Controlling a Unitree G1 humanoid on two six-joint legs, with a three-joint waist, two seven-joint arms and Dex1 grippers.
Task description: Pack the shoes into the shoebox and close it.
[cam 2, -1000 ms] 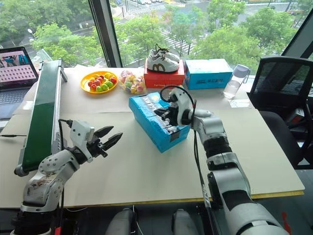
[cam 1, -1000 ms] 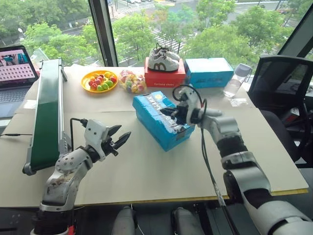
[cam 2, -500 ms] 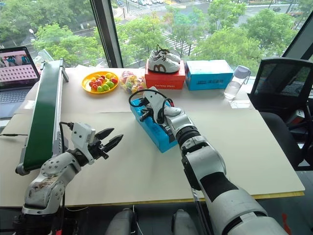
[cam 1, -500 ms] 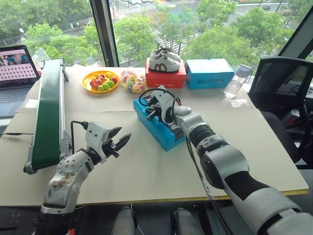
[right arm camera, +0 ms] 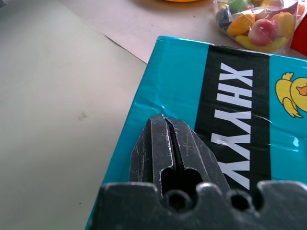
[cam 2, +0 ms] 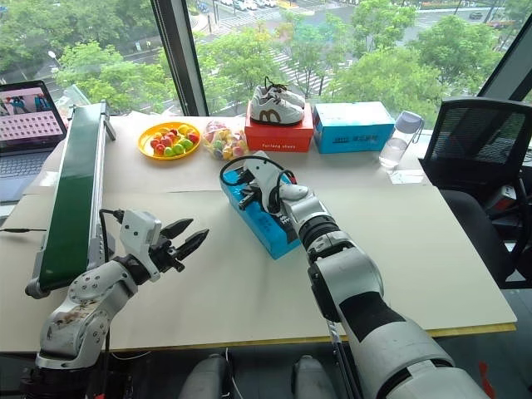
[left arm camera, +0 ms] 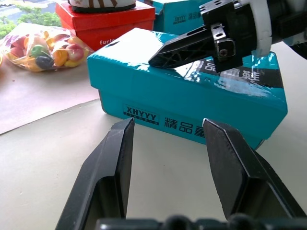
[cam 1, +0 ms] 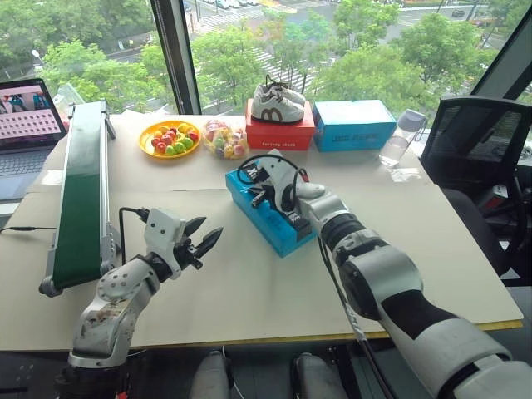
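The table (cam 1: 465, 274) takes up most of the room in front of the robot, with a green conveyor (cam 1: 79, 195) running along its left edge and a laptop (cam 1: 29, 112) past that. At the far side, by the window, a red box (cam 1: 280, 135) carries a pair of white-grey sneakers (cam 1: 278, 101), with a lighter blue box (cam 1: 356, 125) next to it and a bottle (cam 1: 399, 137) beyond.

The shoebox (cam 1: 253, 208) lies at an angle near the middle of the table, its lid down flat, so I'd say the shoes are inside and the job is at its closing stage.

The right gripper (cam 1: 260, 191) reaches across with its fingers pinched together and the tip resting on the lid near the left edge, beside the black label strip. It holds nothing; it looks placed there to press the lid home.

The left gripper (cam 1: 202, 238) hangs low over the table, well short of the box, fingers parted and empty, aimed at the box's near side, perhaps ready to steady it.

A yellow plate of fruit (cam 1: 169, 137) and a bag of toy fruit sit behind the box, out of the way.
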